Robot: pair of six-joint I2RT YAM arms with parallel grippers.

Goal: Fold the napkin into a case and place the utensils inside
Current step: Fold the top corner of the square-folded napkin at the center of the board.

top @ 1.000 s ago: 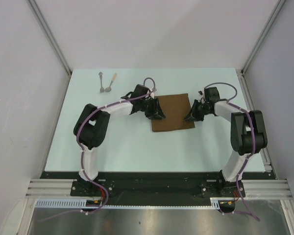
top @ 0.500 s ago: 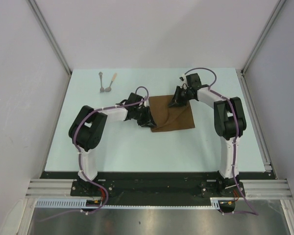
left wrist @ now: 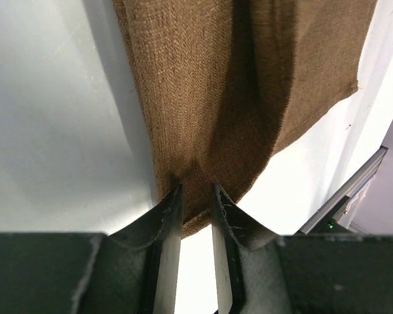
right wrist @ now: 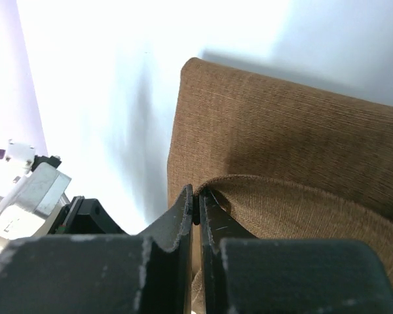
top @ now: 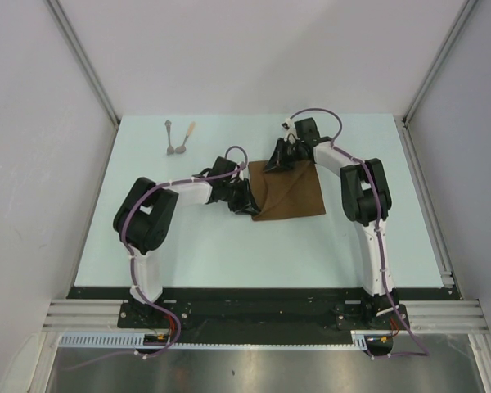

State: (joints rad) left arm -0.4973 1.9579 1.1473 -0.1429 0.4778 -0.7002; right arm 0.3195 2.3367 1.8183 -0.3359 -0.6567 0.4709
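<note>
i'm running this from afar, and it reads as a robotics lab cell, not a home. a pale mint table (top: 254, 254) is boxed in left, right and far by plain white panels (top: 33, 164) on aluminium posts (top: 82, 61). along the near edge sit extrusion rails (top: 82, 314), a black mounting plate (top: 254, 307), a toothed cable duct (top: 254, 345), purple cabling (top: 315, 112) and a bare steel sheet (top: 254, 372).

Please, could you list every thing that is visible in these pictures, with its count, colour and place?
napkin: one, brown, middle of the table, partly folded over.
utensils: two, dark heads, one grey handle and one tan, far left of the table.
table: one, pale greenish white.
walls: grey, around the table.
arms: two, white and black, near edge.
left end effector: black, partly open at the napkin's near left corner.
right end effector: black, pinching the napkin's far left part.
</note>
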